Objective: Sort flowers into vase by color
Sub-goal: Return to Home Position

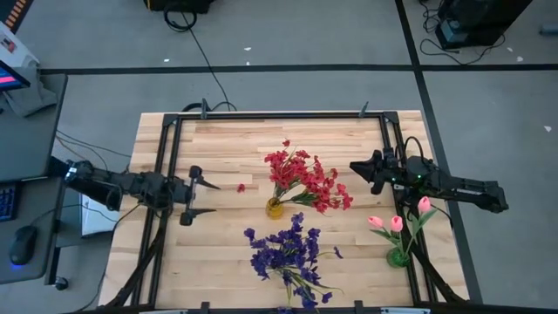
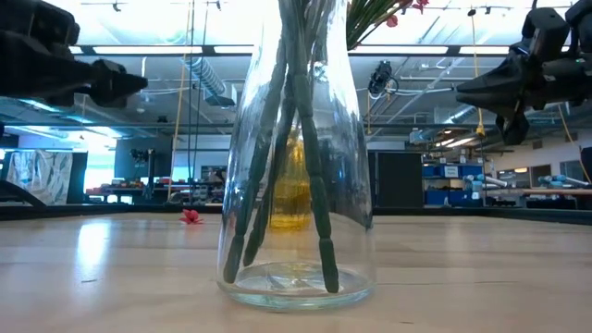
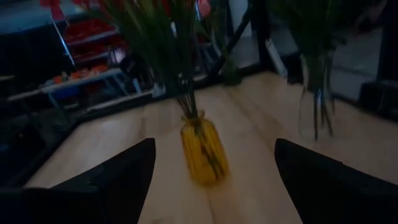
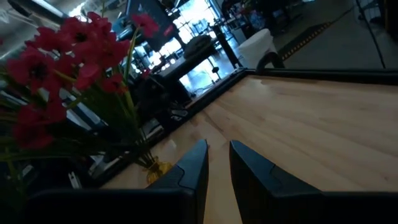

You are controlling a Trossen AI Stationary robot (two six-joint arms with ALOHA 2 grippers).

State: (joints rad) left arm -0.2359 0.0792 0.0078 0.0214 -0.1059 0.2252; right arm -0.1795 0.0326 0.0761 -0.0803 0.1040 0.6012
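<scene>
Red flowers (image 1: 305, 179) stand with their stems in a yellow vase (image 1: 275, 208) at the table's middle. Purple flowers (image 1: 283, 249) stand in a clear glass vase (image 2: 296, 185) near the front edge, their stem ends on its bottom. Pink buds (image 1: 397, 222) rise from a small green vase (image 1: 398, 255) at the right. My left gripper (image 1: 209, 197) hangs open at the left, level, pointing at the yellow vase (image 3: 202, 152), well short of it. My right gripper (image 1: 352, 167) hovers right of the red flowers (image 4: 62, 62), shut to a narrow slit with nothing between its fingers.
A loose red bloom (image 1: 241, 187) lies on the wood between my left gripper and the yellow vase. A black frame (image 1: 279, 115) runs along the table's far edge and sides. Bare wood lies at the far part of the table and at the near left.
</scene>
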